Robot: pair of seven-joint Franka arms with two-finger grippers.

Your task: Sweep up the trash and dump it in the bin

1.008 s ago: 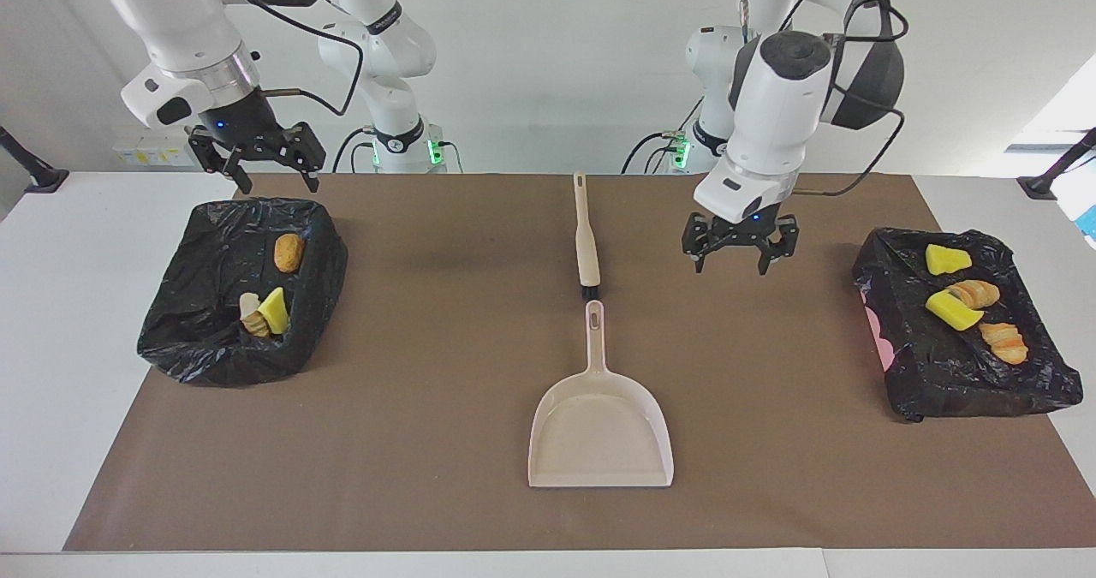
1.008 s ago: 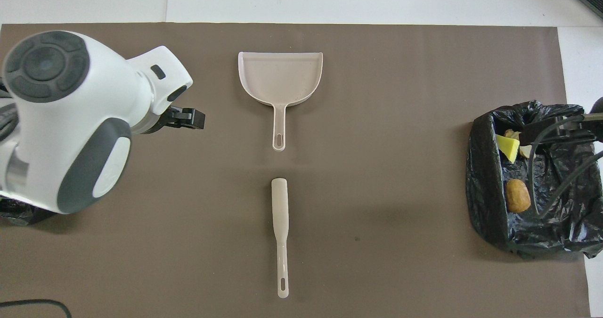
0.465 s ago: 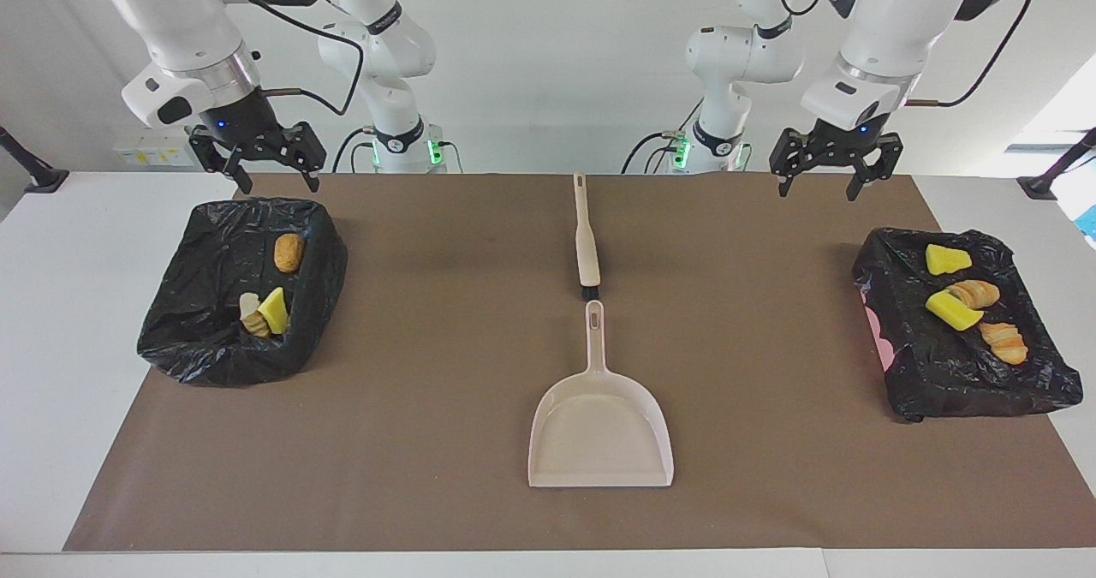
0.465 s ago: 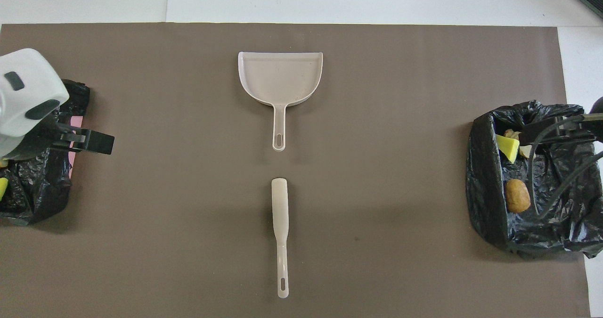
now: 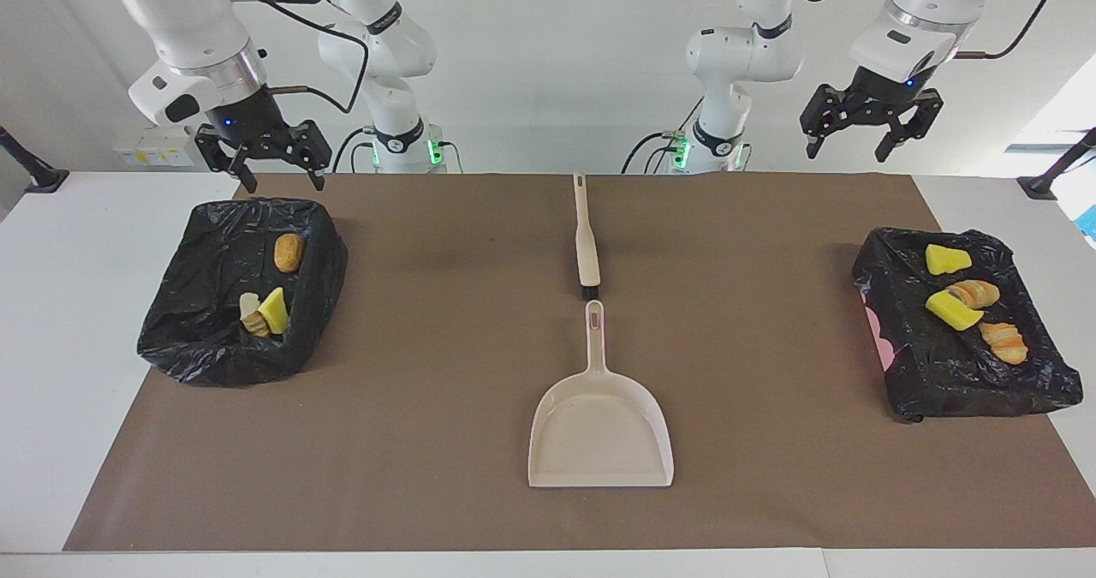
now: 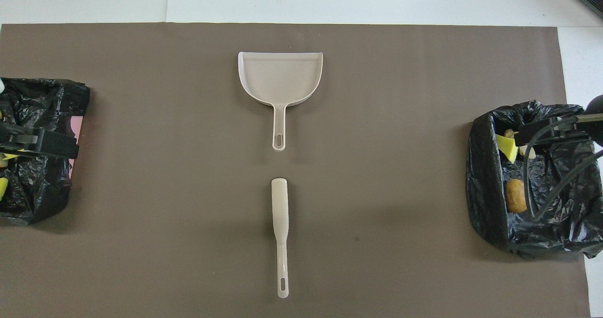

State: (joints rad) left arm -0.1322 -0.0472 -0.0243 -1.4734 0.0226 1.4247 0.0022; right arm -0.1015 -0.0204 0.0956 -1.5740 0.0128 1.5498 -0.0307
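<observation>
All the trash lies in two black-bag-lined bins. The bin (image 5: 197,360) at the right arm's end holds a brown nugget (image 5: 288,253), a yellow chunk (image 5: 275,311) and a pale lump (image 5: 250,311); it also shows in the overhead view (image 6: 485,181). The bin (image 5: 967,394) at the left arm's end holds yellow chunks (image 5: 946,259) and striped pieces (image 5: 1003,342). My right gripper (image 5: 284,186) is open and empty, raised over its bin. My left gripper (image 5: 848,155) is open and empty, high over the mat's edge near its bin.
The beige dustpan (image 5: 599,428) lies mid-mat with its handle toward the robots. The beige brush (image 5: 586,240) lies in line with it, nearer the robots, bristles by the pan's handle. A brown mat (image 5: 428,372) covers the table.
My left gripper has risen from over the mat beside the dustpan's handle and swung to its own end of the table, staying open. The right gripper has barely moved.
</observation>
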